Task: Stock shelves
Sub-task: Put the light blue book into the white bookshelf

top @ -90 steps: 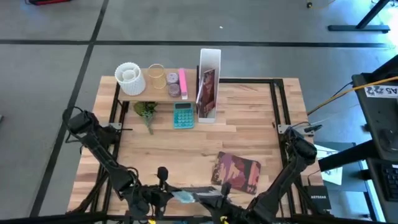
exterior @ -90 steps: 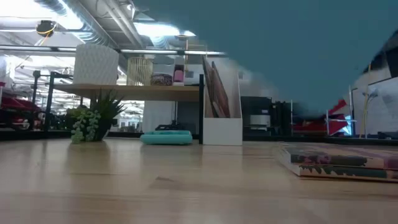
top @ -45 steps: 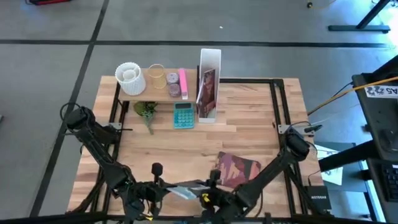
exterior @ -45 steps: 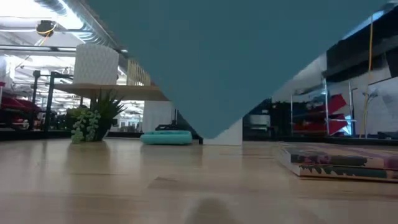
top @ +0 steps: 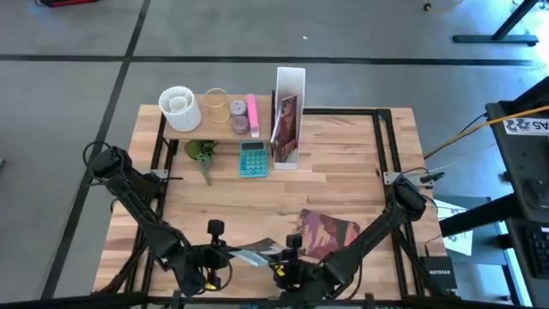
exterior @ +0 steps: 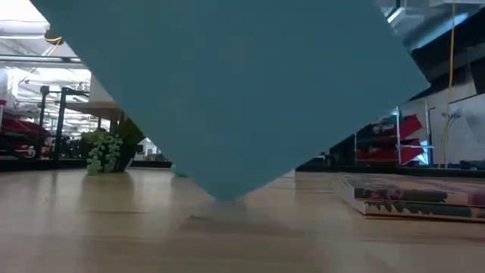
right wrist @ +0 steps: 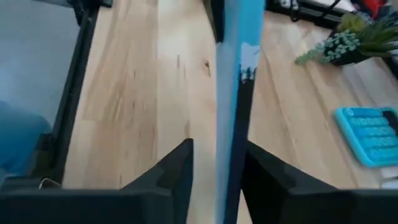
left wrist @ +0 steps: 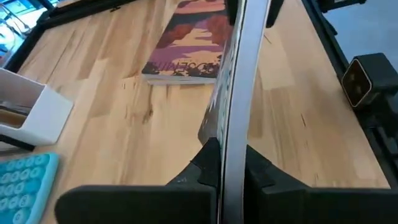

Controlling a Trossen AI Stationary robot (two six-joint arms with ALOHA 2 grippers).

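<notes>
Book in hand: thin blue-covered book (top: pixel 254 255), held on edge low over the near edge of the bench (top: pixel 343 163), between the two arms.
Left tool: left tool (left wrist: pixel 231 163) clenched on the book's left side.
Right tool: right tool (right wrist: pixel 217 163), fingers either side of the same book with a gap showing (seemingly not clamped).
Handling: light, flat and stiff-covered, probably smooth; best pinched near the spine, since a corner grip would let it swing.
Destination: white file box (top: pixel 288 116) beside the shelf (top: pixel 210 127), well apart from the book.
Also present: second book (top: pixel 328 237) lying flat.
Change: the blue cover now fills more of the low view than half a second ago, hiding the shelf.
</notes>
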